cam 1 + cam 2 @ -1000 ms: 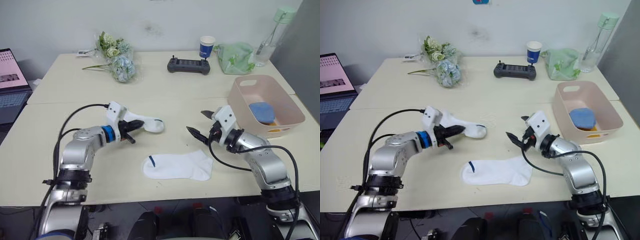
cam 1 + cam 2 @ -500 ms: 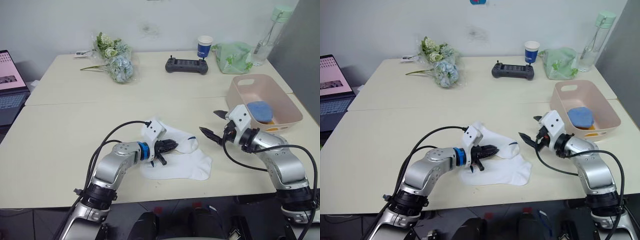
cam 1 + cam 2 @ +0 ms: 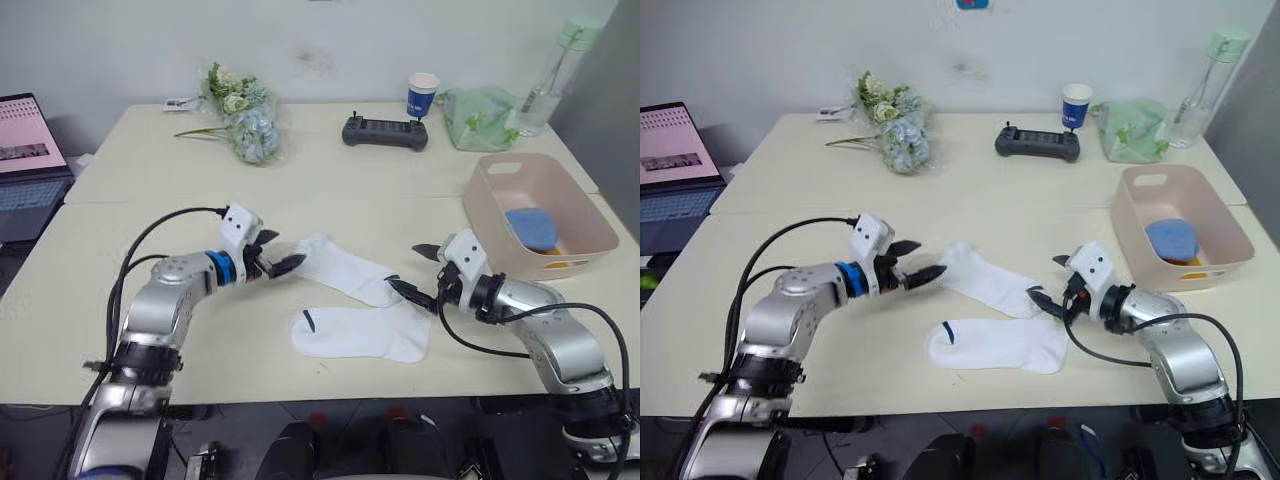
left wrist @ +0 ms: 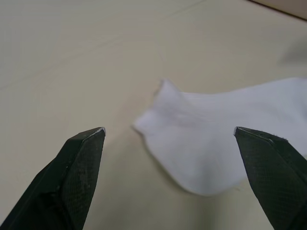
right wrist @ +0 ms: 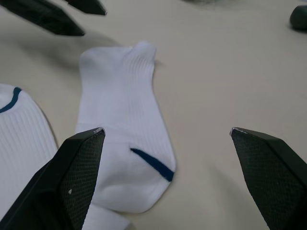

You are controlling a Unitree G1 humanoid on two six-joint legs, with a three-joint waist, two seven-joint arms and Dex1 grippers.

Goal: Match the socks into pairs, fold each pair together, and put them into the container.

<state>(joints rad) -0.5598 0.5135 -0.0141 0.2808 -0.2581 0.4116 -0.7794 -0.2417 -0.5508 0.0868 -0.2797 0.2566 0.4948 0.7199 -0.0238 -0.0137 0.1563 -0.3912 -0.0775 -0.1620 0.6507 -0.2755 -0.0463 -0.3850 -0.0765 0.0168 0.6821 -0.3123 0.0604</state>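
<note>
Left end effector (image 3: 283, 264) hovering spread beside upper white sock (image 3: 345, 270); right end effector (image 3: 413, 270) hovering spread, gripping nothing, near lower white sock (image 3: 360, 333).

White socks (image 5: 125, 143): ribbed knit cloth, matt; table (image 3: 150, 160): smooth matt surface; container (image 3: 500, 205): smooth pink plastic; fingers (image 4: 76, 182): black, finely textured.

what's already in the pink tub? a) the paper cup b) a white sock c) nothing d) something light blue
d: a light blue bundle lies inside the pink tub, while both white socks lie out on the table and the paper cup stands at the far edge.
</note>
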